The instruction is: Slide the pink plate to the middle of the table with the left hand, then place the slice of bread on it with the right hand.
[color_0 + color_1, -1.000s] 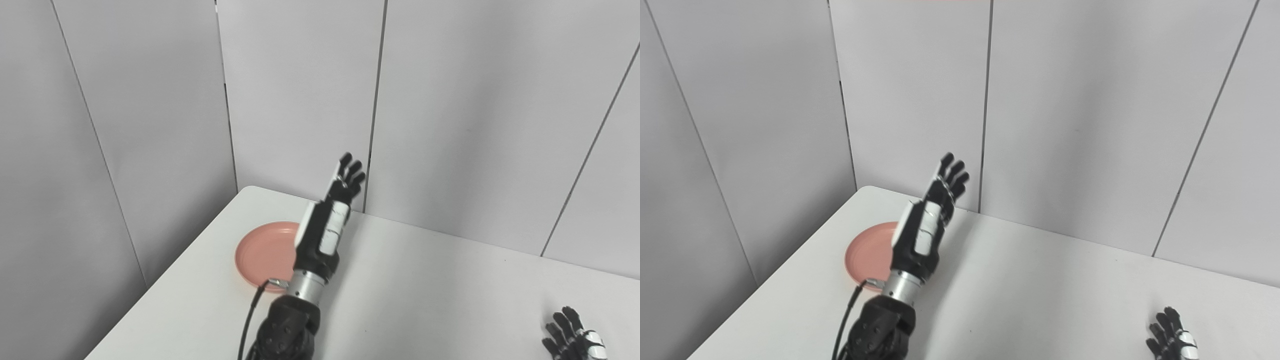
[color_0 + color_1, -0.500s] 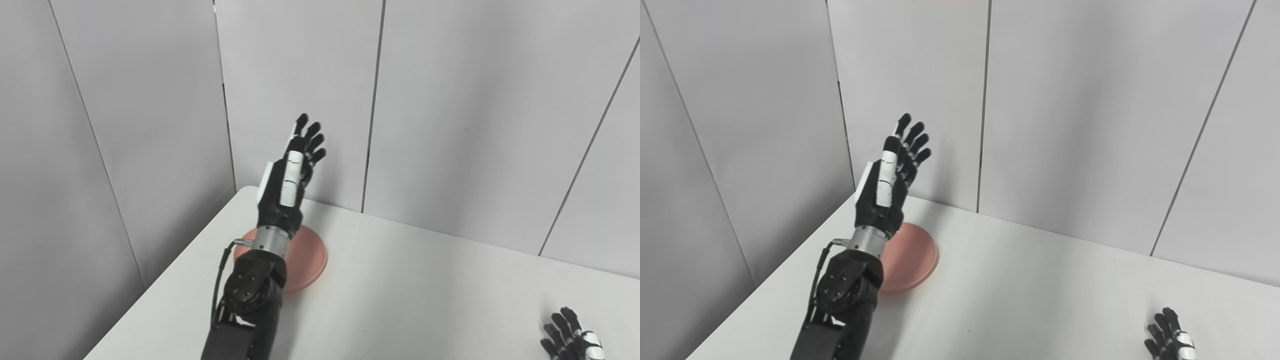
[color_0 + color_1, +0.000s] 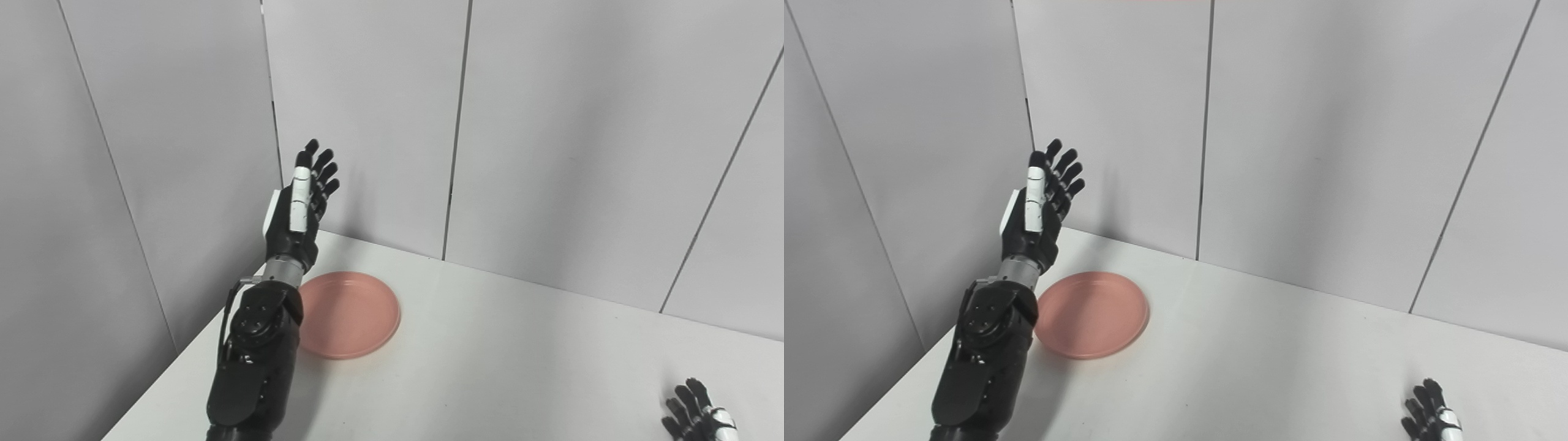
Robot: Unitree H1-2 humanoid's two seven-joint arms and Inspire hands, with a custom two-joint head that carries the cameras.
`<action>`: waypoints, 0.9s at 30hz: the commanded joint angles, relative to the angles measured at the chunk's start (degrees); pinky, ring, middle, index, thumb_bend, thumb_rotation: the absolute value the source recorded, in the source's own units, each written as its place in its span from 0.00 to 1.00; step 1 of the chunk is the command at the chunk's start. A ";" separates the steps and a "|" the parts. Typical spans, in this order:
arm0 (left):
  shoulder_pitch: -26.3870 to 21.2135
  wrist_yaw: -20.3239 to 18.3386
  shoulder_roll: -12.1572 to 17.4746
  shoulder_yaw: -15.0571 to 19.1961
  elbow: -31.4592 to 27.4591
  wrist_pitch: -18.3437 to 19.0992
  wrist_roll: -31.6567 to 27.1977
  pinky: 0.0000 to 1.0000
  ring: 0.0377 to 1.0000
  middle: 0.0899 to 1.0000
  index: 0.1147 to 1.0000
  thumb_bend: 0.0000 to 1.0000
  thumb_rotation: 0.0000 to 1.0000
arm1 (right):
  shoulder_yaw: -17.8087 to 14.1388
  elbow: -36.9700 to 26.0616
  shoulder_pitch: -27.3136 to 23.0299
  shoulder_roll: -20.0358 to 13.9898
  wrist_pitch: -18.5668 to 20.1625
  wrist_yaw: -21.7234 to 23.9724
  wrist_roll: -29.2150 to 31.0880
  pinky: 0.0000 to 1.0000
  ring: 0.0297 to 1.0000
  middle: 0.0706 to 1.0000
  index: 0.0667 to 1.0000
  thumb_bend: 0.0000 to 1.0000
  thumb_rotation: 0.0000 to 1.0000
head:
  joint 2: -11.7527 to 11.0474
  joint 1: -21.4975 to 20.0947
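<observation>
A round pink plate [image 3: 349,313] lies flat near the far left corner of the white table [image 3: 520,361]. My left hand [image 3: 300,205] is raised in the air above the table's left edge, just left of the plate and not touching it; its fingers are straight and apart, holding nothing. My right hand [image 3: 698,419] shows only partly at the bottom right edge, low over the table, fingers spread and empty. No slice of bread is visible in either eye view.
Grey panel walls [image 3: 551,135] close in the table on the far side and on the left, meeting in a corner just behind the plate. The table's left edge [image 3: 184,361] runs diagonally below my left forearm.
My left arm has swung from the plate's right side, over it, to its left side and risen. The plate and the right hand have stayed put.
</observation>
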 commanded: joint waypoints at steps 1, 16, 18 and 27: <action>-3.35 -0.80 3.00 1.33 0.92 -2.51 -1.34 0.94 0.95 0.94 0.95 0.81 0.96 | 0.11 0.54 1.19 0.36 0.96 0.34 0.51 1.00 1.00 1.00 1.00 0.52 1.00 | 0.18 -0.09; -3.30 -1.20 5.41 5.03 10.17 -4.19 -6.23 0.97 0.98 0.97 0.97 0.81 0.92 | 0.16 -1.16 1.61 0.57 2.17 -0.20 0.11 1.00 1.00 1.00 1.00 0.48 1.00 | 0.89 -0.31; -3.51 -1.26 5.81 5.54 11.54 -4.37 -6.63 0.98 0.98 0.97 0.98 0.81 0.93 | 0.11 -1.82 1.73 0.60 3.05 -0.32 0.34 1.00 1.00 1.00 1.00 0.47 1.00 | 0.97 -0.27; -3.36 -1.82 6.87 6.60 16.83 -6.36 -7.86 0.99 0.98 0.98 0.99 0.81 0.94 | 0.26 -2.66 1.99 0.56 3.20 -0.65 -0.02 1.00 1.00 1.00 1.00 0.47 1.00 | 1.30 -0.27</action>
